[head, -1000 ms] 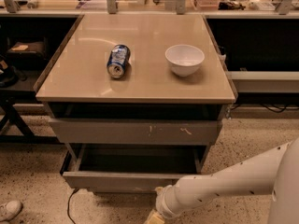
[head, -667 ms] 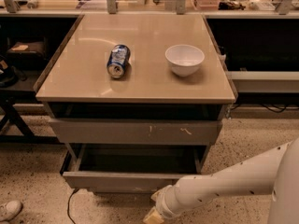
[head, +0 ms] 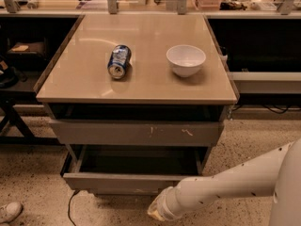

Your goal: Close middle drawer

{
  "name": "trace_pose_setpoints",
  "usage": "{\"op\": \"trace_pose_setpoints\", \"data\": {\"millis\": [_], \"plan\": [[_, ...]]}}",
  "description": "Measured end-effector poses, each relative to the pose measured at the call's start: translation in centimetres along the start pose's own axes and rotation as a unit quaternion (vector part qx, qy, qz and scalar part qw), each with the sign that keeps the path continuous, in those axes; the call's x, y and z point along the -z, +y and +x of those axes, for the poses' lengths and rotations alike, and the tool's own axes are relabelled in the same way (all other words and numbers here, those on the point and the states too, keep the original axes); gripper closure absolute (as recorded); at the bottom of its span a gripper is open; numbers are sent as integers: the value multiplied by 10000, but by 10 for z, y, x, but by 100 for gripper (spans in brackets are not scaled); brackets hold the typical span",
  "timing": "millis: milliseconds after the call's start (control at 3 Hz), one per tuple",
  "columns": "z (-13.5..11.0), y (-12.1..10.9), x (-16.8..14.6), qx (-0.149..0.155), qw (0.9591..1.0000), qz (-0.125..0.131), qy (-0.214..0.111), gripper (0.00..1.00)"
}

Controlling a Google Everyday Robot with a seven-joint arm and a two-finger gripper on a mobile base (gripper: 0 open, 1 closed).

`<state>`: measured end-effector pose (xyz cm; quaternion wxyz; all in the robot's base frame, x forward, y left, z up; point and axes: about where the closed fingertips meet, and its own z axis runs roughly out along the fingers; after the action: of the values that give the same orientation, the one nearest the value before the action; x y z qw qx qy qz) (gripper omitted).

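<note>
Cabinet (head: 141, 86) with a beige top is seen standing on speckled floor (head: 37, 173); cluttered benches are noted behind it. On the cabinet top, a blue can (head: 118, 61) is laid on its side, and a white bowl (head: 186, 59) is set upright beside it. Under the top, a taller scratched grey front (head: 136, 133) is seen. Below that, the middle drawer (head: 117, 182) is found pulled out of the cabinet, its inside dark. The gripper (head: 157, 212) is held low, just before the cabinet's drawer front; its jaws are nearly closed, and contact cannot be told. The can's print cannot be read.
</note>
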<state>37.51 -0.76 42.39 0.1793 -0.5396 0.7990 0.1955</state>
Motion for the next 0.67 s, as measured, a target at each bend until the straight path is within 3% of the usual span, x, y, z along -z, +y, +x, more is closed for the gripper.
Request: {"op": "trace_pose_setpoints", "data": {"millis": [333,667], "plan": [[-10,-10,-3,195,9997,163,20,100],[-21,-30,-9,397,9985,383,62,100]]}}
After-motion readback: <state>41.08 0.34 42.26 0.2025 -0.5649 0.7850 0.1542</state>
